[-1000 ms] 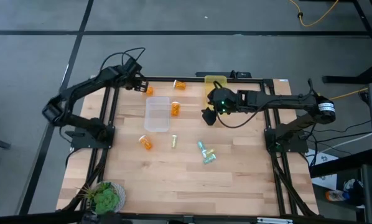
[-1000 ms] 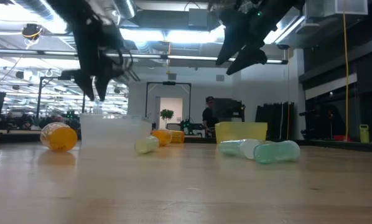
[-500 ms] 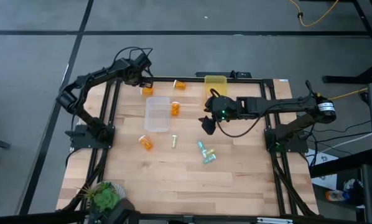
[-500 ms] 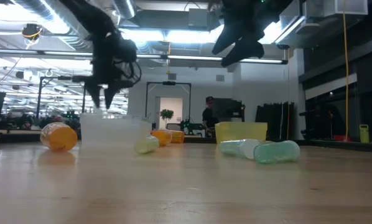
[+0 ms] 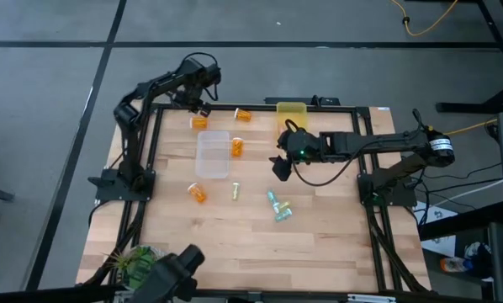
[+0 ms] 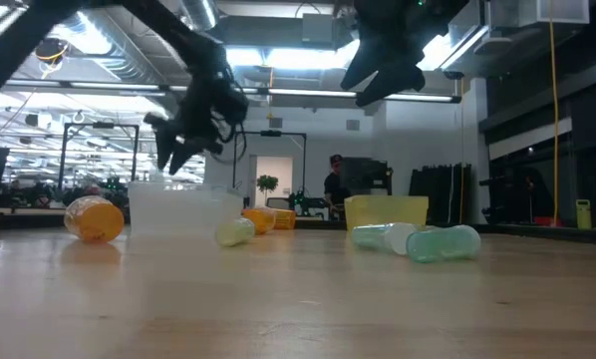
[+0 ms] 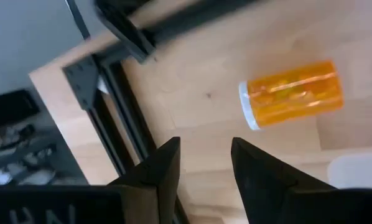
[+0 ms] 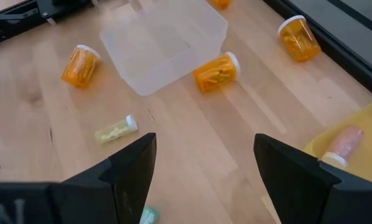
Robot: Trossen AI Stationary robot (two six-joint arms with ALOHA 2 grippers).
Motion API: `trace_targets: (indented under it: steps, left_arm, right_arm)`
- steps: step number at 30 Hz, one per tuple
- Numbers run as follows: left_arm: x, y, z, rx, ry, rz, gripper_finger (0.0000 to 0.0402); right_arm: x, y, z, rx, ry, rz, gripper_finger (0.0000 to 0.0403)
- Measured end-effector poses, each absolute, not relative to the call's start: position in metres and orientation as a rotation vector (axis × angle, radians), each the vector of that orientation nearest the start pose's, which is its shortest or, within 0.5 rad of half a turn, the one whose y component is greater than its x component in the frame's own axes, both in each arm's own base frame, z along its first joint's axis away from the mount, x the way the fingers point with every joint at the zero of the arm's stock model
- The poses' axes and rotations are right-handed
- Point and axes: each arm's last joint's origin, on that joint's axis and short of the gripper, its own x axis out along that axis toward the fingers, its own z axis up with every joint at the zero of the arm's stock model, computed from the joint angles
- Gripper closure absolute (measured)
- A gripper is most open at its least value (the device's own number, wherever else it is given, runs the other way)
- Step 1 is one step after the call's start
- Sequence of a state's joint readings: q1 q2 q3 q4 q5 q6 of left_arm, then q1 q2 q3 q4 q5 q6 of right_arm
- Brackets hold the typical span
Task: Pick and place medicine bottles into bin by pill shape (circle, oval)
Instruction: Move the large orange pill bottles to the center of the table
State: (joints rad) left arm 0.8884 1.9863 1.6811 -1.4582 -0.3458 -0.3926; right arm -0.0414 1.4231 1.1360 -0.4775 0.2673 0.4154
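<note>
Left end effector (image 7: 204, 165) fingers apart, empty, above orange bottle (image 7: 292, 93) for pickup. Right end effector (image 8: 204, 168) apart, empty, hovering mid-desk (image 5: 319, 240).

Bottle (image 5: 236, 147) touching clear bin (image 5: 212, 155) right side; yellow bin (image 5: 291, 114) behind.

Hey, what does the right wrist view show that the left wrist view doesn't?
Only the right wrist view shows the yellow bin with a pale bottle inside, the slim yellowish bottle, three orange bottles, and the open right hand. Only the left wrist view shows the table's dark frame corner, one orange bottle lying on its side, and the open, empty left hand. Both show the wooden tabletop and the clear bin.
</note>
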Motion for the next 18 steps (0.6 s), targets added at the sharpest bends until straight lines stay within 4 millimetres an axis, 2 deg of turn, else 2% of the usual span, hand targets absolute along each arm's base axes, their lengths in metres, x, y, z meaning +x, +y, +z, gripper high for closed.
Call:
trace_targets:
  steps: [7,18]
  left_arm:
    - [0.220,0.301,0.201,-0.812,1.816,1.191,0.0265]
    - [0.227,0.308,0.198,-0.790,1.807,1.244,0.0265]
  right_arm:
    - [0.301,-0.016,0.286,0.302,0.704,-0.432,0.0131]
    - [0.301,-0.006,0.286,0.278,0.701,-0.425,0.0131]
